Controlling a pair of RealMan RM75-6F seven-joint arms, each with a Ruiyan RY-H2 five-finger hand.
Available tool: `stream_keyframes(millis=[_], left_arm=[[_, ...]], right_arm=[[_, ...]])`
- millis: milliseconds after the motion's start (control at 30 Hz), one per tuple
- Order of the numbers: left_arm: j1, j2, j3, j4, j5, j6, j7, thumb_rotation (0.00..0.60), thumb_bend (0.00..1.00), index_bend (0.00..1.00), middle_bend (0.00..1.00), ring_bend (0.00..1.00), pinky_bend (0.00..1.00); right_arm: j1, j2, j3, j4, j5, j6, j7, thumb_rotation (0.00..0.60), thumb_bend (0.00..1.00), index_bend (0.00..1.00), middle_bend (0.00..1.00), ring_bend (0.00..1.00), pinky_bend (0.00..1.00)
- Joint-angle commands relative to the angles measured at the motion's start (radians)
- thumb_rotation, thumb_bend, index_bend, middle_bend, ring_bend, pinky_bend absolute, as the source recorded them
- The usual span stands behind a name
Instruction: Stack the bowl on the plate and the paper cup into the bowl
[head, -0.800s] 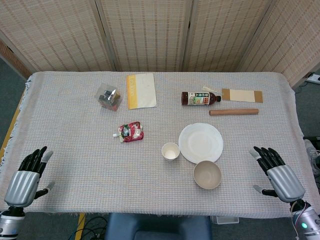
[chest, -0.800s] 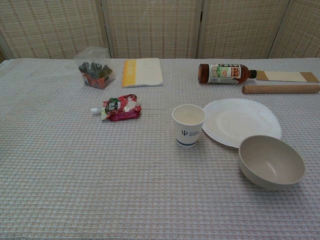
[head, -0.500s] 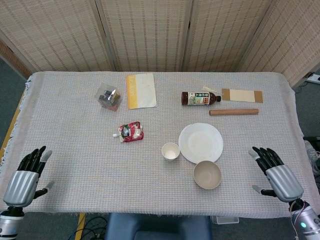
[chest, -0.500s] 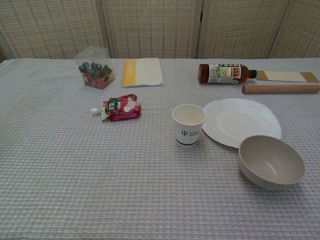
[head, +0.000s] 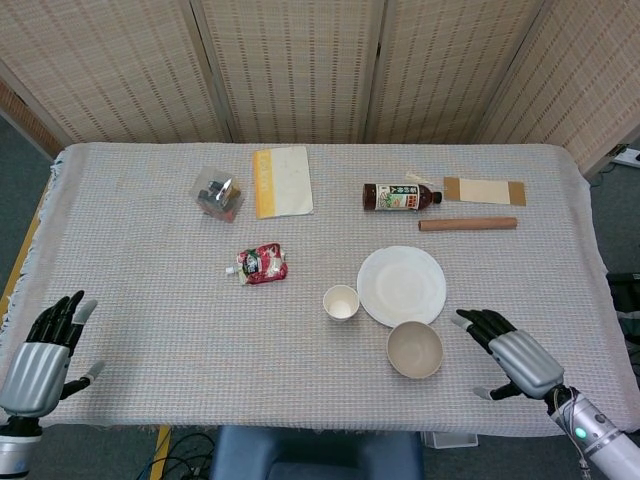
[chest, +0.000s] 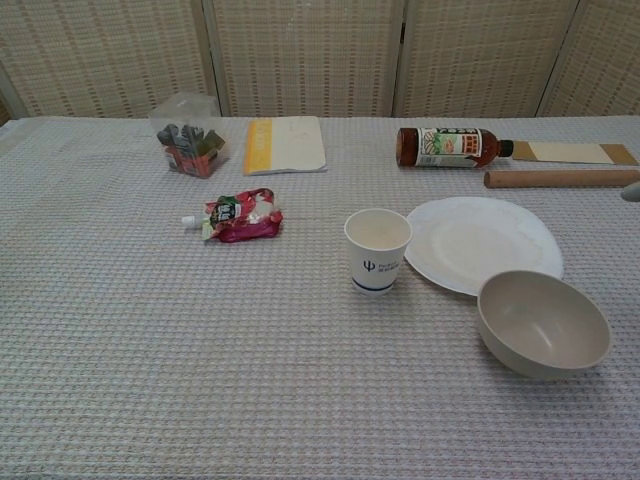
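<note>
A beige bowl (head: 415, 349) (chest: 543, 323) sits upright on the cloth just in front of a white plate (head: 402, 285) (chest: 482, 243). A white paper cup (head: 341, 302) (chest: 377, 249) stands upright left of the plate. My right hand (head: 512, 354) hovers open, fingers spread, a short way right of the bowl and holds nothing; only a fingertip (chest: 631, 191) shows at the chest view's right edge. My left hand (head: 45, 350) is open at the table's near left corner, far from everything.
A red snack pouch (head: 262, 264) lies left of the cup. Further back are a clear box of clips (head: 218, 194), a yellow-edged notebook (head: 281, 181), a lying bottle (head: 400, 196), a wooden rolling pin (head: 467, 224) and a flat card (head: 484, 191).
My right hand has moved left toward the bowl, and its fingertip now enters the chest view. My left hand has barely moved. The bowl, plate and cup have not moved.
</note>
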Motion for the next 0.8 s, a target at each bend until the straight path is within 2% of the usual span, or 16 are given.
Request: stream_keyframes(millis=[33, 300, 800], left_arm=[[0.003, 0.005, -0.004, -0.002, 0.004, 0.011, -0.012, 0.6, 0.25, 0.04, 0.0, 0.0, 0.16], [0.016, 0.016, -0.007, -0.002, 0.005, 0.037, -0.034, 0.6, 0.25, 0.04, 0.0, 0.0, 0.16], [0.044, 0.039, -0.017, -0.007, -0.001, 0.083, -0.066, 0.6, 0.25, 0.04, 0.0, 0.0, 0.16]], right_arm=[[0.091, 0.021, 0.031, -0.088, 0.076, -0.138, -0.051, 0.6, 0.11, 0.0, 0.0, 0.0, 0.0], [0.168, -0.061, 0.066, -0.108, 0.208, -0.288, -0.178, 0.6, 0.1, 0.0, 0.0, 0.0, 0.0], [0.239, -0.195, 0.091, -0.03, 0.29, -0.372, -0.193, 0.6, 0.1, 0.0, 0.0, 0.0, 0.0]])
